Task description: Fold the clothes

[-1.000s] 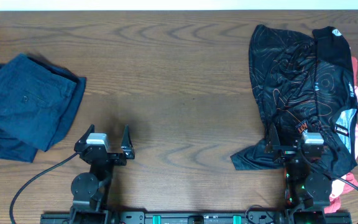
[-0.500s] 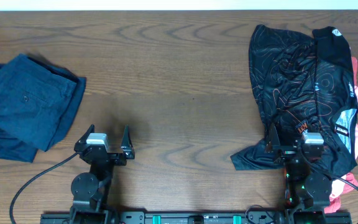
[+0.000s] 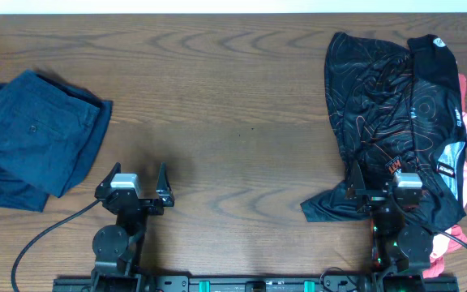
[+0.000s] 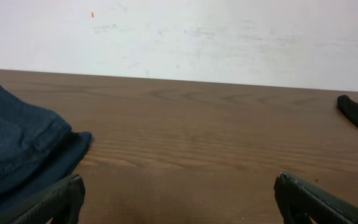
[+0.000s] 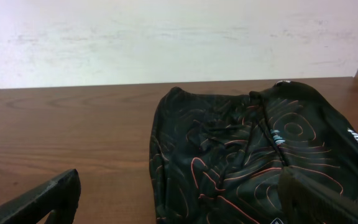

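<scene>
Jersey (image 3: 387, 97): crumpled, spreading ahead of right gripper (image 3: 382, 180).
Right gripper: released, over that garment's near edge.
Left gripper (image 3: 136, 174): released, above tabletop (image 3: 242, 122).

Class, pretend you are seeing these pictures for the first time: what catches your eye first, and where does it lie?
First, the black jersey with thin orange lines, lying crumpled on the right of the table, a pink garment peeking out at its right edge. Next, the folded dark blue garment at far left. The left gripper and right gripper wait open at the near edge.
</scene>
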